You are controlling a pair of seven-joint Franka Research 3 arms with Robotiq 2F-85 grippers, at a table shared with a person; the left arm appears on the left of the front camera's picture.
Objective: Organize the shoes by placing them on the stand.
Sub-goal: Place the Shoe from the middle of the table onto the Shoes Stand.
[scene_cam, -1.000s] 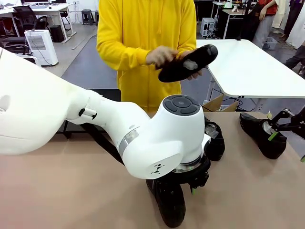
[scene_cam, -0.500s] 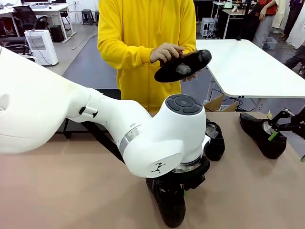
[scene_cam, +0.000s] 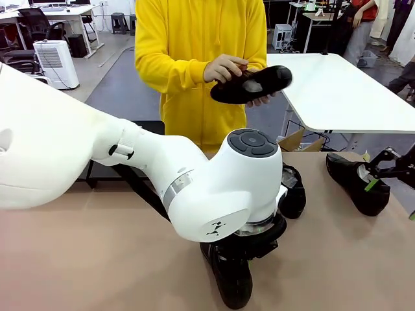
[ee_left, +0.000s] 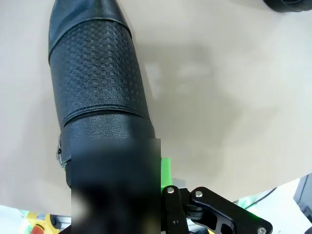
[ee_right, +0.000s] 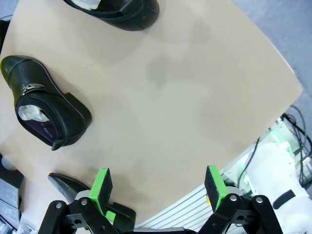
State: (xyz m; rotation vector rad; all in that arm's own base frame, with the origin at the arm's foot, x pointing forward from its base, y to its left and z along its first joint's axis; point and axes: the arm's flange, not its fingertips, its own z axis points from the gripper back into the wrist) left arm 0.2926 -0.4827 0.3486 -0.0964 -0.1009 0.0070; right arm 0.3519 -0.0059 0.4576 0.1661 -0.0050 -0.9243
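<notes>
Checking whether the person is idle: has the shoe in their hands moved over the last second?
Yes. The shoe has levelled out, its picture-left end rising against the yellow top behind.

Glossy black near shoe (scene_cam: 232,282), middle shoe (scene_cam: 293,193) and right shoe (scene_cam: 355,181) rest on the table (scene_cam: 97,259), fourth shoe (scene_cam: 251,85) held aloft.

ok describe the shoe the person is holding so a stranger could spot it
Find the person in the yellow top at the far side of the tan table. The black shoe is in their hands at chest height. It alone is off the table; the other shoes sit on it.
</notes>
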